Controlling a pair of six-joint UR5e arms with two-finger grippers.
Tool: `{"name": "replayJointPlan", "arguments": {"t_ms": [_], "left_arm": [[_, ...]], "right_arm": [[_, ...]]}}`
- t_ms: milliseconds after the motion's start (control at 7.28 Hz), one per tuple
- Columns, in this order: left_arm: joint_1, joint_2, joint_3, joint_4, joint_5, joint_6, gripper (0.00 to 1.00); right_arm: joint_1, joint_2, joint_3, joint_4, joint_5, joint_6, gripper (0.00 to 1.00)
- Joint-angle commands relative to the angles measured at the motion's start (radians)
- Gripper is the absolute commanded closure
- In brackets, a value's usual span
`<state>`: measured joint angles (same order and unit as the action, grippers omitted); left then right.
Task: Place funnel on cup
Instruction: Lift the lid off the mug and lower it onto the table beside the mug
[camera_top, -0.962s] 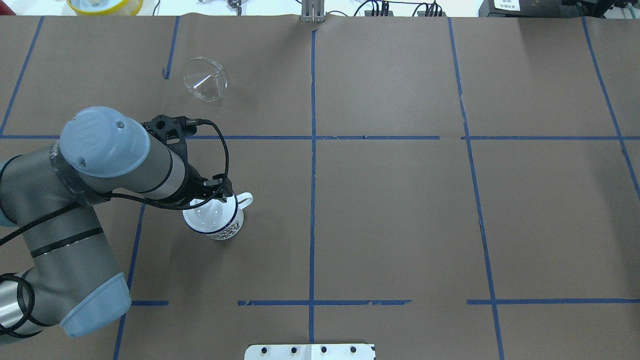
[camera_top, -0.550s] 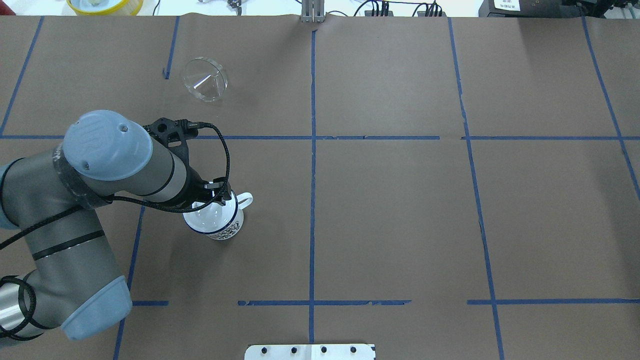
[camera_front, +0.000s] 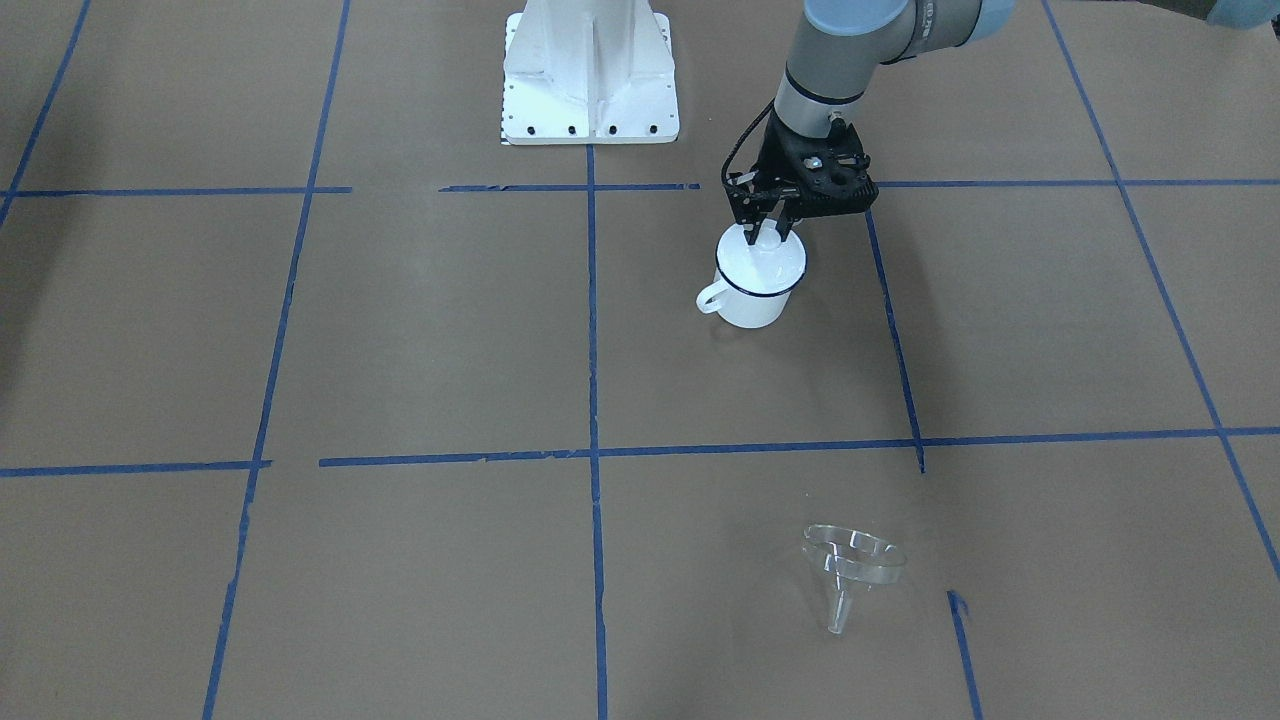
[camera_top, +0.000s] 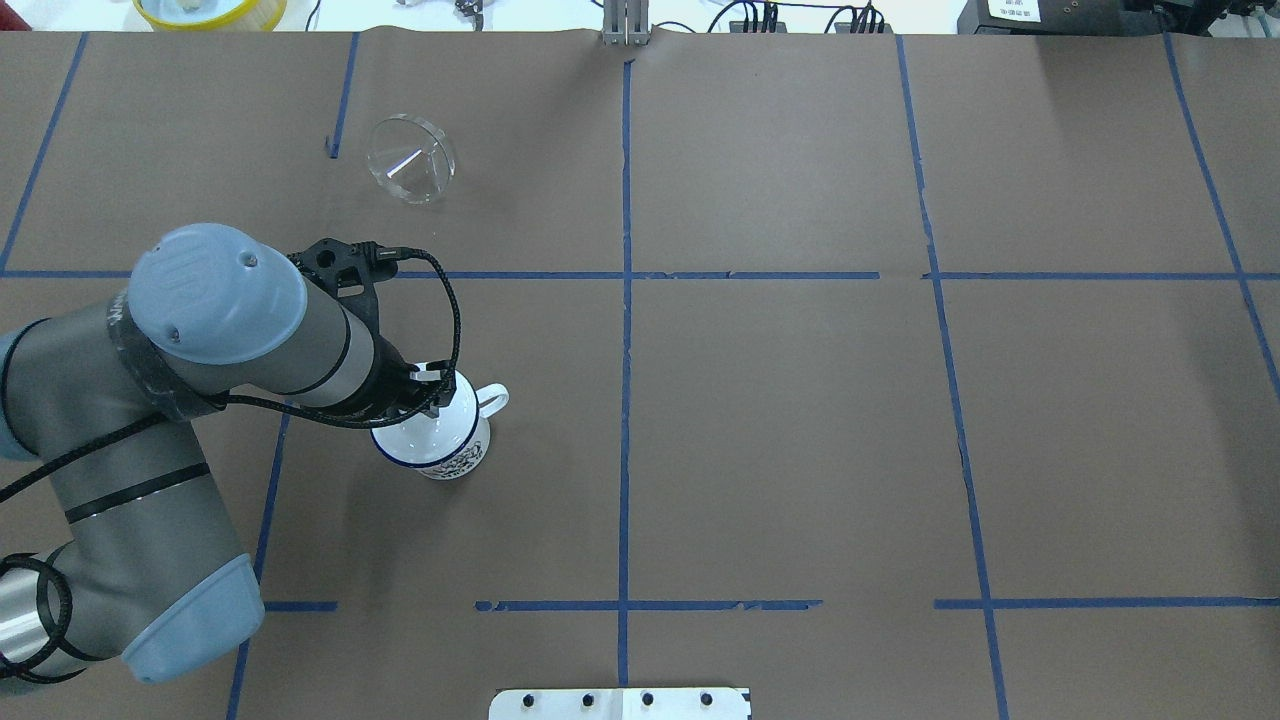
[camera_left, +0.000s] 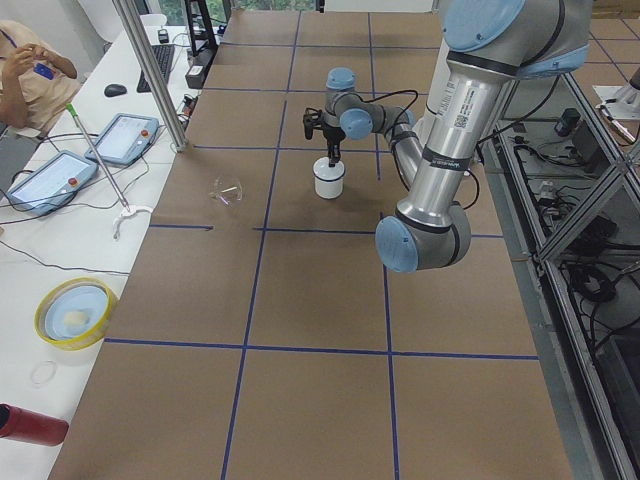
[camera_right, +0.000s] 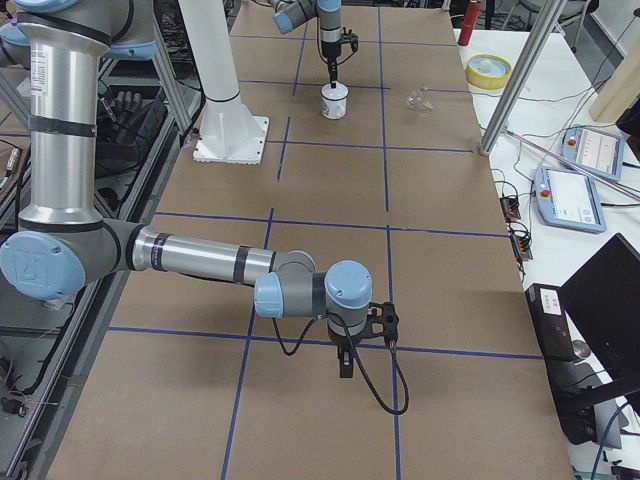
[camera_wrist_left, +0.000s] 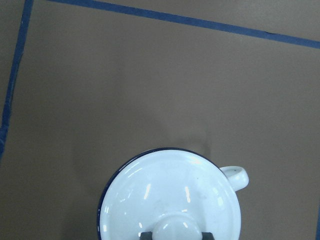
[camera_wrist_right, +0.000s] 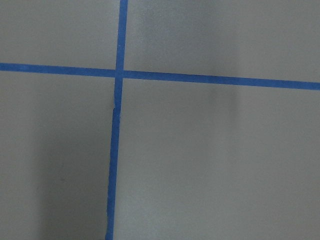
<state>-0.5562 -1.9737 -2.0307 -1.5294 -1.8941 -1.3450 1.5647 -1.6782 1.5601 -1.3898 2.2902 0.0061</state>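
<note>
The white enamel cup (camera_front: 752, 298) with a dark blue rim stands upright, its handle (camera_wrist_left: 238, 176) to one side. A white domed lid (camera_wrist_left: 170, 195) covers it. My left gripper (camera_front: 768, 232) is straight above, shut on the lid's knob; in the left wrist view the fingers (camera_wrist_left: 145, 235) flank the knob. The cup also shows in the overhead view (camera_top: 447, 450). The clear funnel (camera_top: 410, 160) lies on its side far from the cup, spout toward the operators' side (camera_front: 855, 562). My right gripper (camera_right: 345, 365) hangs over bare table far away; I cannot tell whether it is open.
Brown paper with blue tape lines (camera_top: 624, 300) covers the table. The robot's white base plate (camera_front: 590, 70) stands behind the cup. A yellow bowl (camera_top: 208, 10) and cables lie past the far edge. The left arm's elbow (camera_top: 180, 600) hangs over the near left.
My left arm has shifted slightly over the cup, with the gripper still at the lid's knob. The funnel has not moved.
</note>
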Motion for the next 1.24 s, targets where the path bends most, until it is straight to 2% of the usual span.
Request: {"name": "replayJointPlan", "arguments": {"t_ms": [0, 137, 275, 412, 550, 687, 824, 1099], "left_arm": [[-0.024, -0.001, -0.032, 0.000, 0.000, 0.004, 1.00], [-0.066, 0.006, -0.087, 0.047, -0.002, 0.026, 1.00], [-0.100, 0.018, -0.167, 0.120, -0.003, 0.143, 1.00], [-0.103, 0.141, -0.233, 0.103, -0.006, 0.203, 1.00], [-0.103, 0.270, -0.243, -0.028, -0.005, 0.210, 1.00], [-0.097, 0.417, -0.221, -0.258, -0.002, 0.192, 1.00], [-0.078, 0.474, -0.165, -0.391, 0.003, 0.147, 1.00], [0.043, 0.455, -0.068, -0.458, 0.087, 0.034, 1.00]], "right_arm": [[0.000, 0.000, 0.000, 0.000, 0.000, 0.000, 0.00], [0.000, 0.000, 0.000, 0.000, 0.000, 0.000, 0.00], [0.000, 0.000, 0.000, 0.000, 0.000, 0.000, 0.00], [0.000, 0.000, 0.000, 0.000, 0.000, 0.000, 0.00], [0.000, 0.000, 0.000, 0.000, 0.000, 0.000, 0.00], [0.000, 0.000, 0.000, 0.000, 0.000, 0.000, 0.00], [0.000, 0.000, 0.000, 0.000, 0.000, 0.000, 0.00], [0.000, 0.000, 0.000, 0.000, 0.000, 0.000, 0.00]]}}
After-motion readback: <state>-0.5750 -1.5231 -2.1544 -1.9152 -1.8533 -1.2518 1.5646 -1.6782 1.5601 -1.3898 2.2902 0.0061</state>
